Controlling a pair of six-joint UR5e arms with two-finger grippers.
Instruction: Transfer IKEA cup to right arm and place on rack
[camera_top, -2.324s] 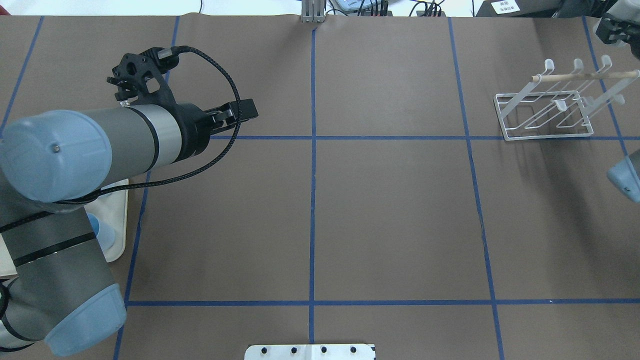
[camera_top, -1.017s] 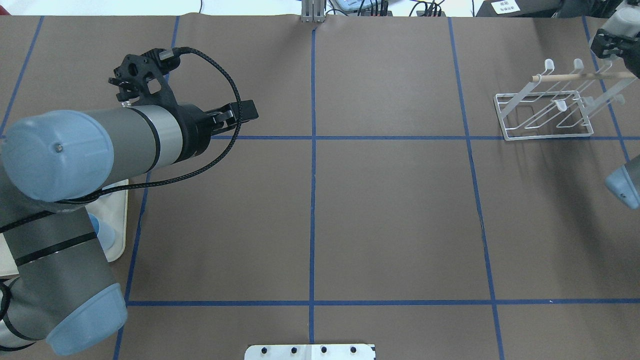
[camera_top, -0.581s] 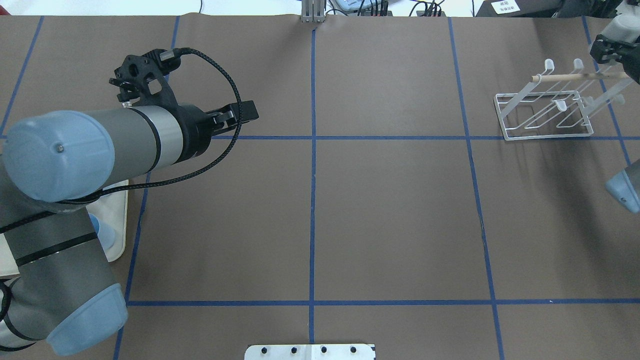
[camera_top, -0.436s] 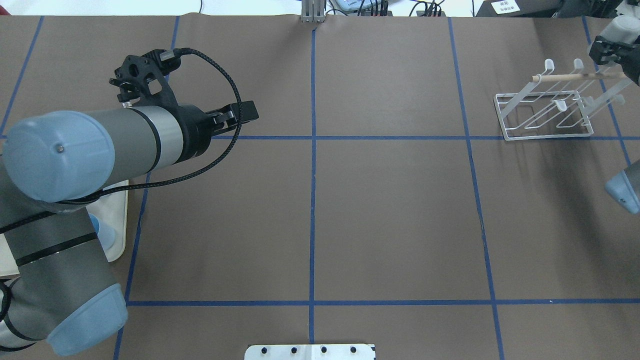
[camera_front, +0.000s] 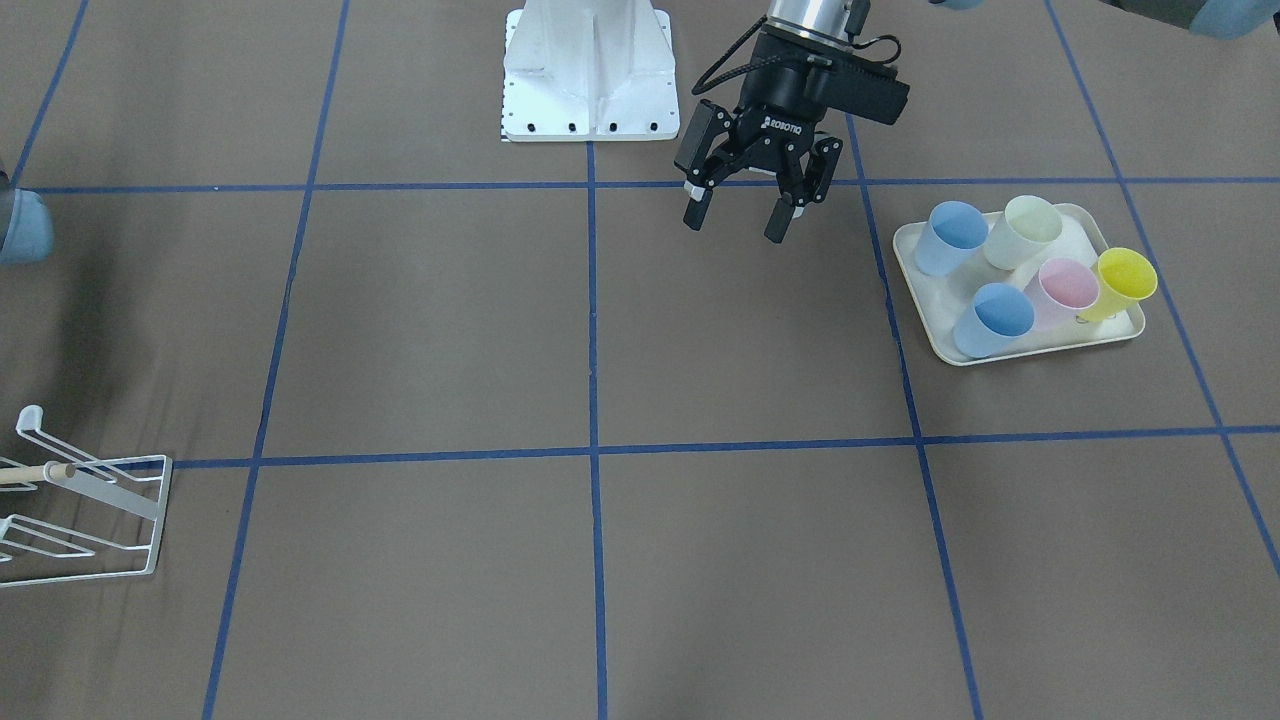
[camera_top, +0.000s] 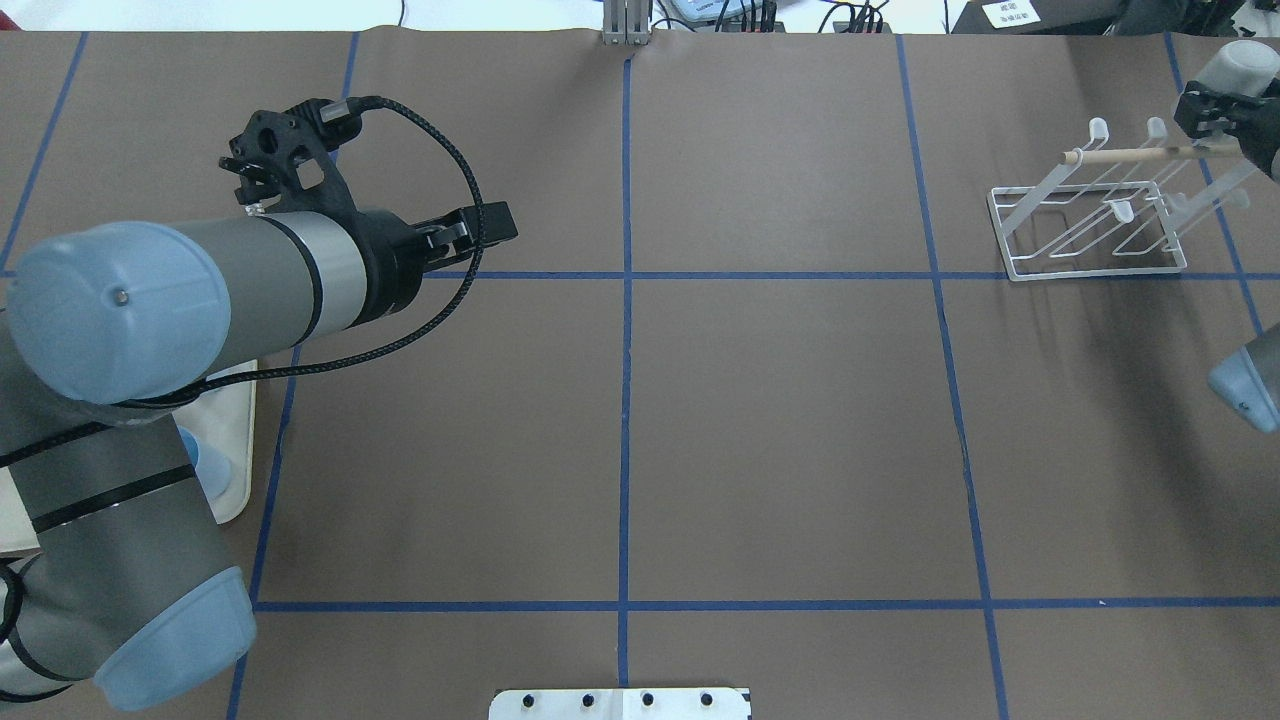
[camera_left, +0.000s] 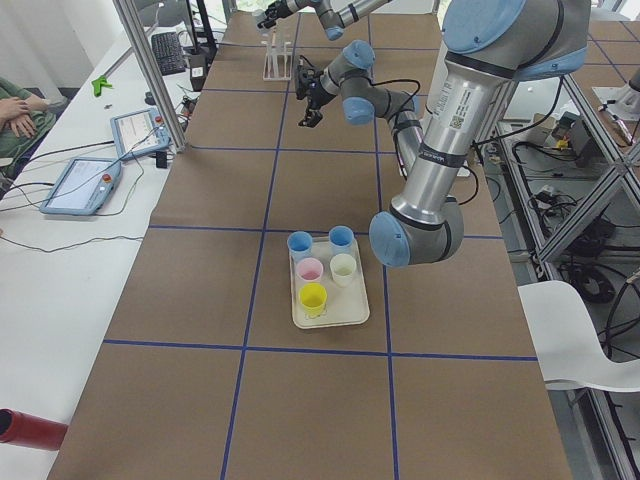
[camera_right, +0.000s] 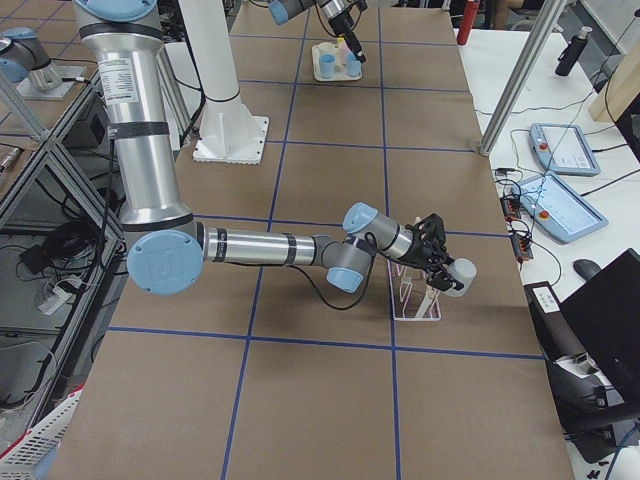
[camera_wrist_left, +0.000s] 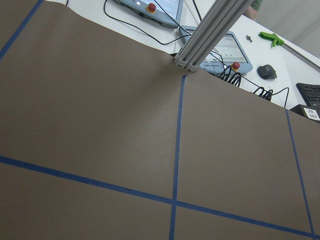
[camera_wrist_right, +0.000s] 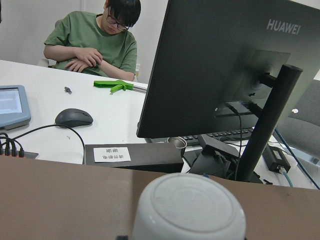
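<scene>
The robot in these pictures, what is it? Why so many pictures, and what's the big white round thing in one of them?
It is one robot with two grey arms, each ending in a black two-fingered hand. The pictures show one moment from different cameras: one above and behind the robot, one facing it, one at each end of the table, and one on each wrist. On the brown table with blue lines sits a cream tray holding five cups: two blue, one pink, one yellow, one pale. At the other end stands a white wire rack. The left hand is open and empty. The right hand holds a whitish cup close to the rack. The big round thing is that cup's bottom, seen up close by the right wrist camera.
</scene>
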